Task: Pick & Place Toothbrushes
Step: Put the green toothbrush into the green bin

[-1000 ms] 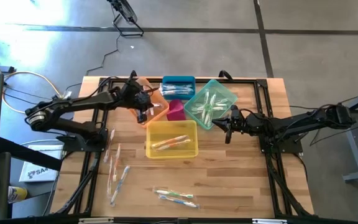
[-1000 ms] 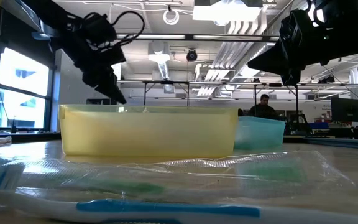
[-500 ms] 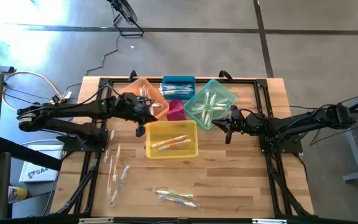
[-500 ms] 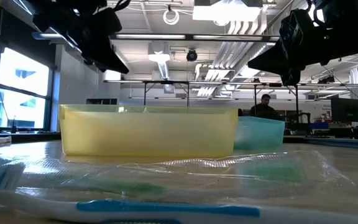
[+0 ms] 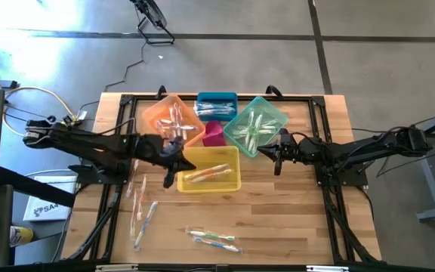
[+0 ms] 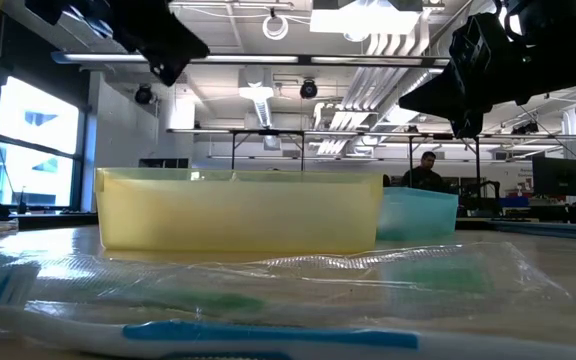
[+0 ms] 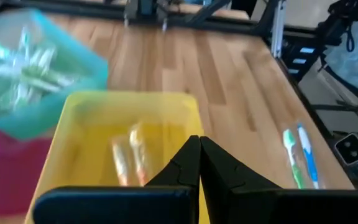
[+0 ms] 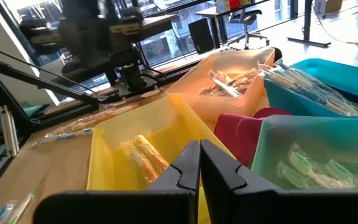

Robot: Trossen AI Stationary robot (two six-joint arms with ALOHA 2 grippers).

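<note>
High view: left claw (image 5: 170, 161), fingers pressed together and empty, hovers at the yellow bin's (image 5: 232, 183) left edge, just beside the toothbrushes (image 5: 206, 174) inside it. Right claw (image 5: 278, 150), also closed and empty, hangs beside the teal bin (image 5: 276, 111) of toothbrushes.

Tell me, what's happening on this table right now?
A two-armed robot is sorting wrapped toothbrushes into coloured bins. The left gripper, fingers shut and empty, hangs by the yellow bin, which holds orange brushes. The right gripper waits shut beside the teal bin. More toothbrushes lie loose on the table.
</note>
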